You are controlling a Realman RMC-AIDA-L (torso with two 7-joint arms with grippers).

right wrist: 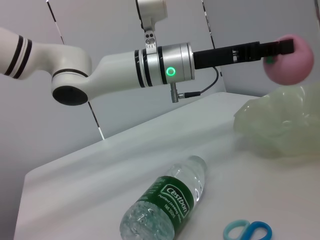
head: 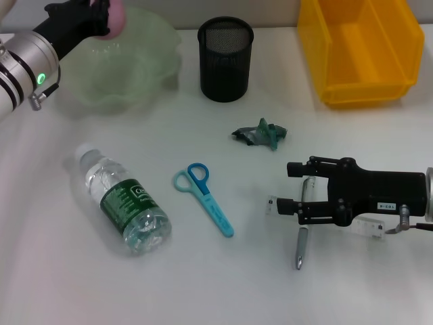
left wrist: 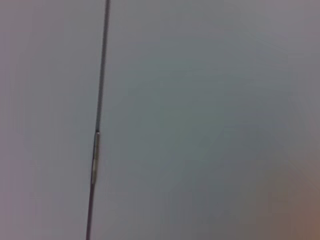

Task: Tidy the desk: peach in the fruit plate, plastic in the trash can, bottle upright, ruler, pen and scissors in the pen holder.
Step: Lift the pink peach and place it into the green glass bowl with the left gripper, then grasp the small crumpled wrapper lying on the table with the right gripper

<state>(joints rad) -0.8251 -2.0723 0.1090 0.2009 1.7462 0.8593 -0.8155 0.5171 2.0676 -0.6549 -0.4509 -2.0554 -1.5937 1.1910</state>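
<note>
My left gripper (head: 107,19) is shut on the pink peach (head: 118,16), held just above the pale green fruit plate (head: 128,64) at the back left. The right wrist view shows the same peach (right wrist: 291,60) over the plate (right wrist: 280,125). The bottle (head: 125,206) lies on its side at the front left. Blue scissors (head: 204,198) lie in the middle. Crumpled green plastic (head: 261,133) sits right of centre. My right gripper (head: 293,187) stands open low over the grey pen (head: 300,247) and clear ruler (head: 369,228). The black mesh pen holder (head: 225,59) is upright at the back.
A yellow bin (head: 362,47) stands at the back right corner. The left wrist view shows only a blank grey surface with a thin dark line.
</note>
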